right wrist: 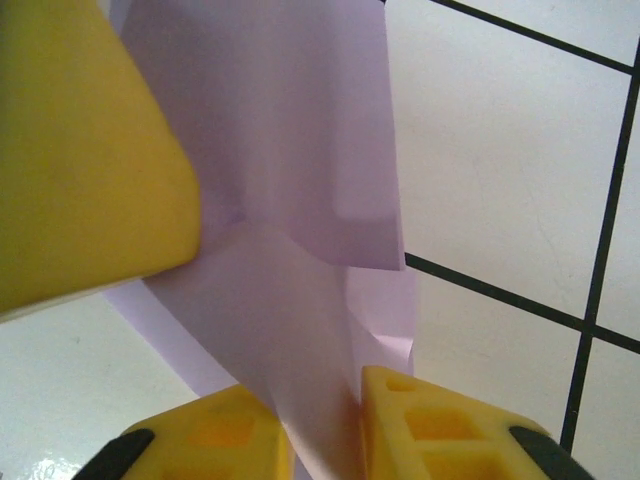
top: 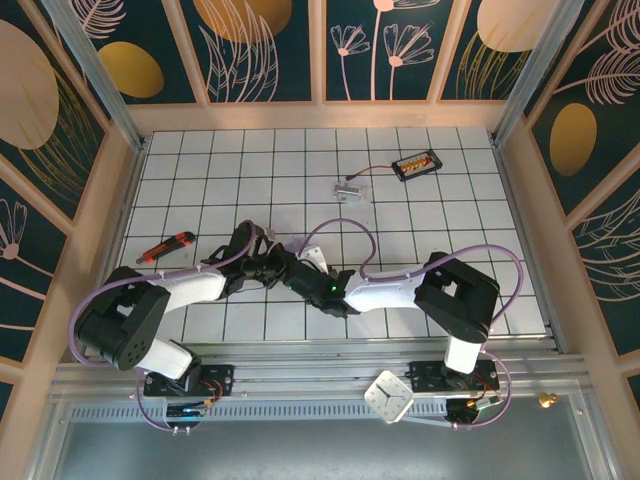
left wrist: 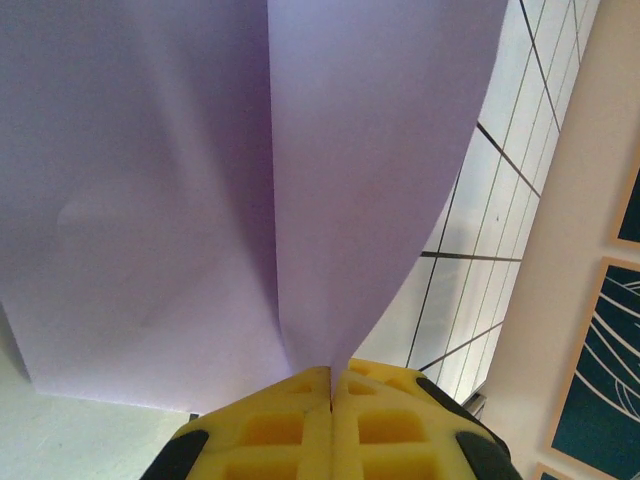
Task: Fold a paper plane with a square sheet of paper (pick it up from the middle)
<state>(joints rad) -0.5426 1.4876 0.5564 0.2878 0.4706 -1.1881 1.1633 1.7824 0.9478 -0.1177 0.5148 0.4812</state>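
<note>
While your left gripper (left wrist: 331,385) pinches the lavender sheet (left wrist: 180,200) tight at mid-table, your right gripper (right wrist: 322,425) sits narrow astride it, clamping unconfirmed. Close squarely on the crease; avoid tugging.

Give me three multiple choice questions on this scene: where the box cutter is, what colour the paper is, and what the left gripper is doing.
1. Where is the box cutter? A: far right corner. B: left side of the table. C: near rail.
2. What colour is the paper? A: green. B: orange. C: lavender.
3. What is the left gripper doing? A: shut on the paper. B: wide open, empty. C: holding the box cutter.
Answers: B, it lies on the tiles at the left; C, both wrist views show lavender; A, its fingers meet on the paper.
</note>
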